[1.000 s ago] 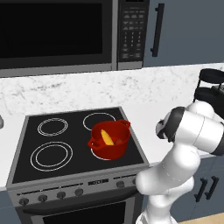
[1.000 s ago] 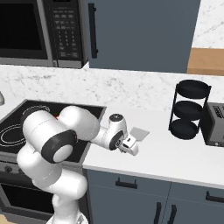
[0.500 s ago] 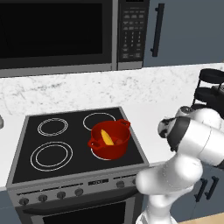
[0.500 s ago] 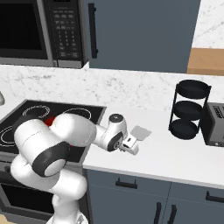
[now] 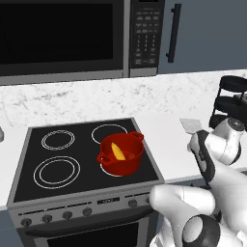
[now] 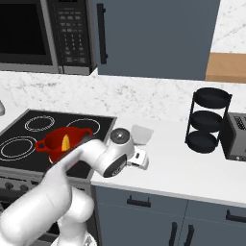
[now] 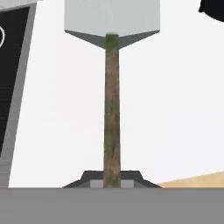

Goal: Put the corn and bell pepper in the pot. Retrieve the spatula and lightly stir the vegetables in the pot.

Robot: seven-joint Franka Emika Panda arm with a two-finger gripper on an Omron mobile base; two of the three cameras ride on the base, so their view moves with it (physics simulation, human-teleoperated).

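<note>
We see the stove (image 5: pixel 29 164) at the left of the white counter (image 6: pixel 192 168), under a microwave (image 5: pixel 72 38) and beside a dark cabinet (image 6: pixel 158 33). Well to the right on the counter stand a black tiered rack (image 6: pixel 207 120) and, just beside it, a toaster (image 6: pixel 237 137). The red pot (image 5: pixel 120 154) sits on the stove's front right burner, upright, and the yellow corn (image 5: pixel 116 150) lies inside it; from the right base view we see the same cob (image 6: pixel 65 142) leaning in the pot (image 6: pixel 60 144). The spatula (image 7: pixel 112 105) is held above the counter just right of the stove, its grey blade (image 6: pixel 142 134) pointing toward the back wall and its thin brownish handle running back to the arm. In the left base view we see that blade (image 5: pixel 192 125) past the arm's wrist. The gripper (image 7: pixel 112 181) is low over the counter, and we see its fingers (image 7: pixel 94 178) closed tight on the near end of the handle, which runs straight up between them.
</note>
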